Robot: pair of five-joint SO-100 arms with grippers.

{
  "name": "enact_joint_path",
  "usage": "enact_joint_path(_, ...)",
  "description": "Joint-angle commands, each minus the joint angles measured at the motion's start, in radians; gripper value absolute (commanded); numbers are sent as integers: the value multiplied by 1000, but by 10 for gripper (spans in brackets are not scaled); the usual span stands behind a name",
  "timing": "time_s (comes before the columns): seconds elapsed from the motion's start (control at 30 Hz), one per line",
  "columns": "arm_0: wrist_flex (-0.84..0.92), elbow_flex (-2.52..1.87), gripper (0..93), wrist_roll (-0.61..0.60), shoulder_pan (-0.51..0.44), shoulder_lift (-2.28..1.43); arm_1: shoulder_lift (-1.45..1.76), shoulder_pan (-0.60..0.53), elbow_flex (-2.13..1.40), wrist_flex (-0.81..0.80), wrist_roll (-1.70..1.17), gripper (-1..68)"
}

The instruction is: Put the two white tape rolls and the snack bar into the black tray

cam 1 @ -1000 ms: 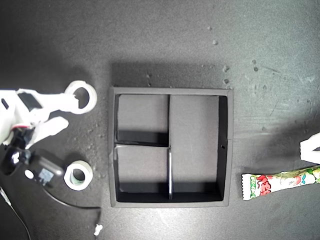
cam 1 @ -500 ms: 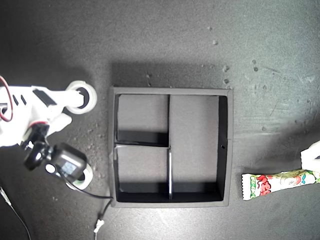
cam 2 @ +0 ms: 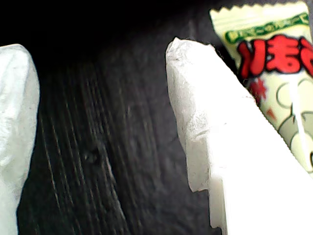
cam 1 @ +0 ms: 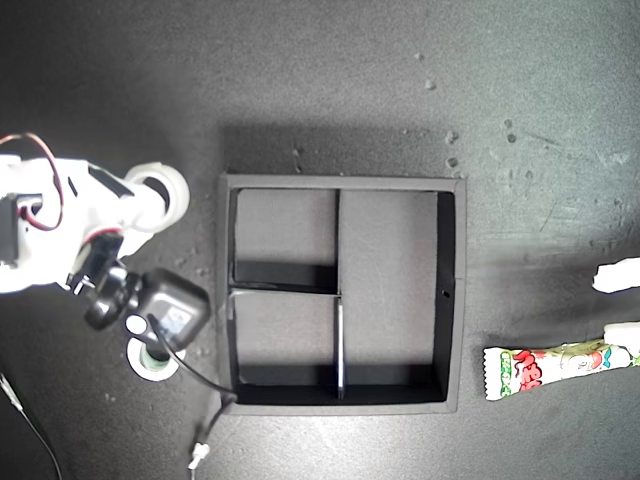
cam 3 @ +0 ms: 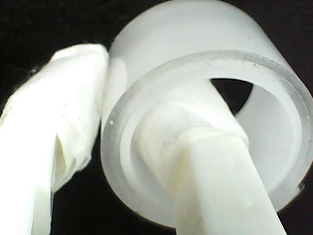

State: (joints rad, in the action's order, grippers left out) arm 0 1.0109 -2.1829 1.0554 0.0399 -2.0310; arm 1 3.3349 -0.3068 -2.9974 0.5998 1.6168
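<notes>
So from the exterior view: the black tray sits mid-frame, nothing in any of its three compartments. Off the exterior view's left, my second gripper has the all-white tape roll pinched, just beside the tray's outer wall. The arm covers part of that roll, so only an arc of it shows. Lower down, the other tape roll with the greenish core is partly hidden under the black camera housing; its lower part peeks out. At the exterior view's right edge the snack bar lies on the dark tabletop, well apart from the tray, and its far end is cut off by the frame. My first gripper is only two white tips at that edge.

First wrist view: the first gripper's fingers stand wide apart with bare tabletop between them. One finger covers part of the snack bar. Bold red lettering on the wrapper, looks Japanese, but it's cut off so I can't read it properly.

Second wrist view: one finger goes through the roll's hole, the other presses its outside wall. Everything else is black.
</notes>
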Motion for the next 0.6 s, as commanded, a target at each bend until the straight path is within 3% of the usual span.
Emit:
enact_joint_path(0.0,78,172,0,-31,-20,-38,-5,-3,67,-34,-762,213)
enact_joint_path(0.13,143,342,0,-54,-35,11,-78,8,146,-34,-810,231)
enact_joint_path(0.3,196,586,0,-78,-61,169,-512,18,428,-29,-815,284)
enact_joint_path(0.57,348,1017,0,-94,-94,577,-1129,-84,963,247,-489,318)
